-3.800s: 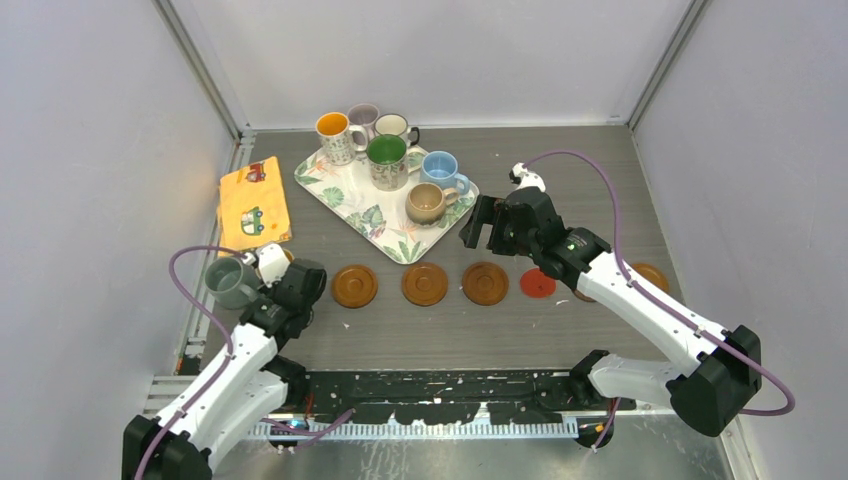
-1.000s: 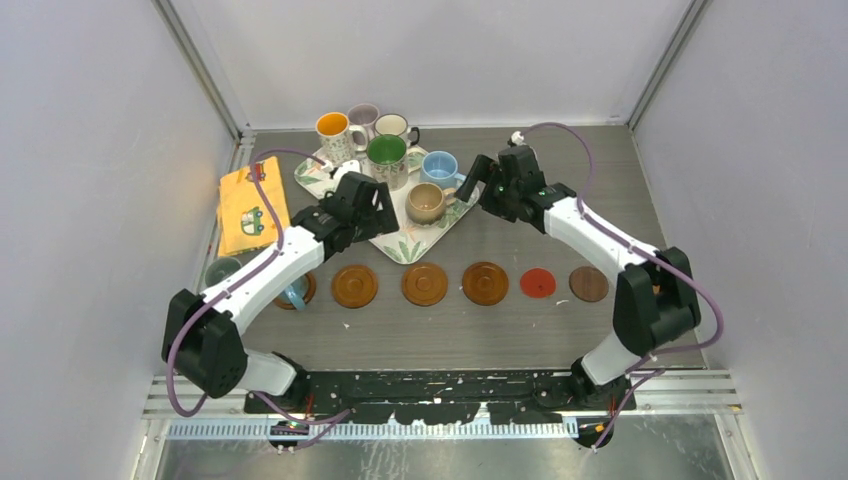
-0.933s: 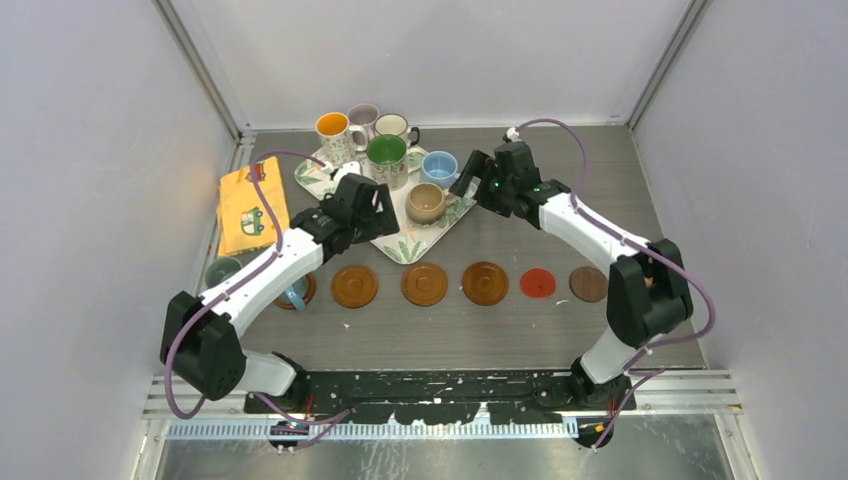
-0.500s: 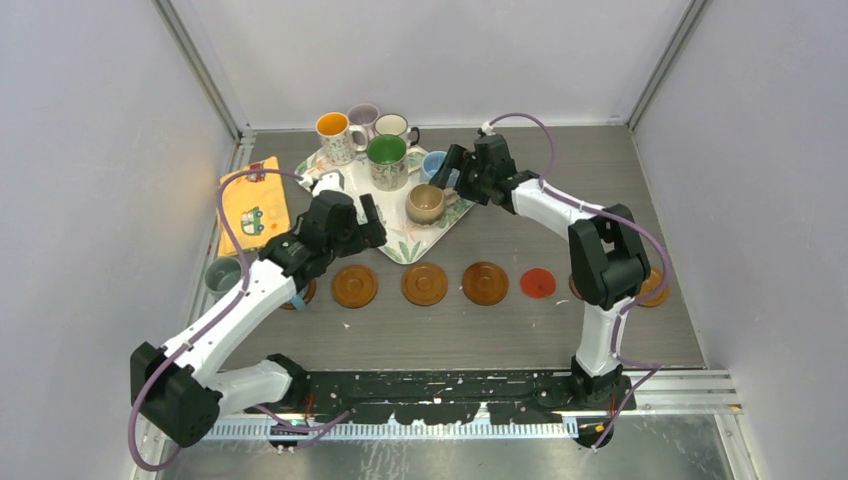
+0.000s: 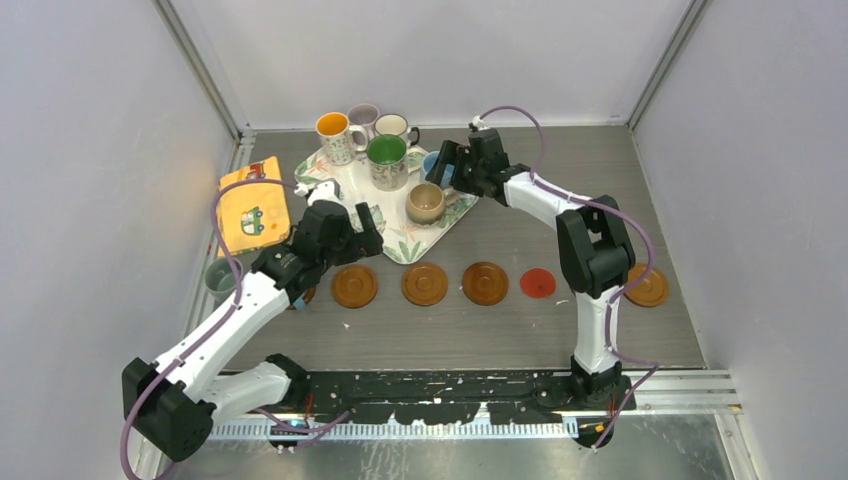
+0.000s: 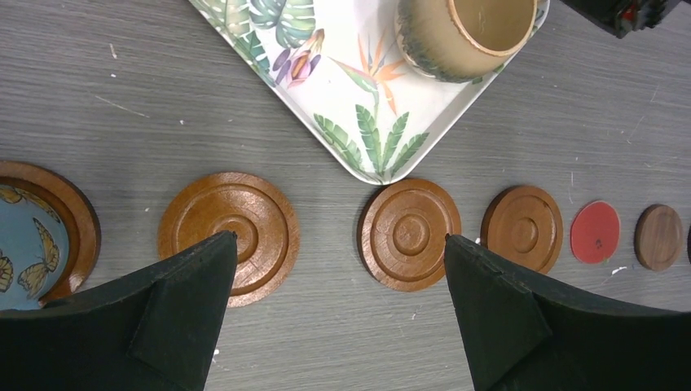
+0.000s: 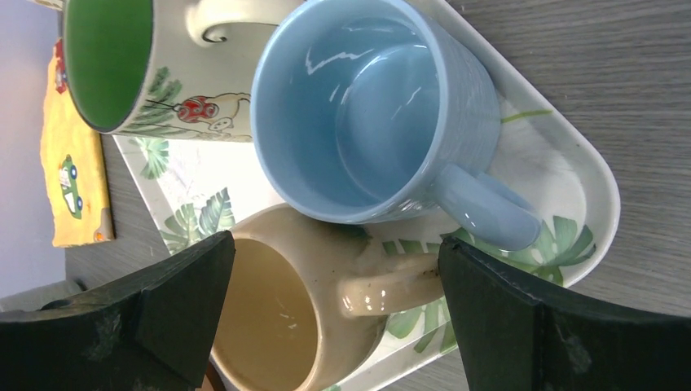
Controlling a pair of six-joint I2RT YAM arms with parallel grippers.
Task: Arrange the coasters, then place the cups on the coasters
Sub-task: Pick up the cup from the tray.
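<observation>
**Table** (image 5: 500, 330): grey wood-grain top, both arms mounted at its near edge.

**Leaf-patterned tray** (image 5: 345, 188): left of centre toward the far side, set cornerwise. It carries the tan cup (image 5: 425, 203), the light blue cup (image 7: 375, 114) and the green-inside cup (image 5: 386, 160), all upright and close together.

**Far cluster:** the orange-inside cup (image 5: 333, 135), mauve cup (image 5: 363, 117) and cream cup (image 5: 395, 127) stand at the tray's far corner. Whether any of them rests on the tray cannot be told.

**Coaster row:** one line across the table, nearer than the tray.
- The leftmost coaster (image 6: 77, 216) bears the butterfly cup (image 6: 24, 252).
- Next come three bare wooden coasters (image 5: 425, 284).
- After them lie the red coaster (image 5: 538, 284) and the dark brown coaster (image 6: 658, 236).
- The end coaster (image 5: 650, 290) is partly behind the right arm.

**Grey cup** (image 5: 220, 278): at the table's left edge, off any coaster.

**Yellow cloth** (image 5: 252, 205): lies flat, left of the tray.

**Left gripper** (image 6: 338, 252): fingers spread wide and holding nothing, above the coaster row just beside the tray's near corner.

**Right gripper** (image 7: 334, 248): fingers spread wide and holding nothing, over the tray above the light blue and tan cups.
</observation>
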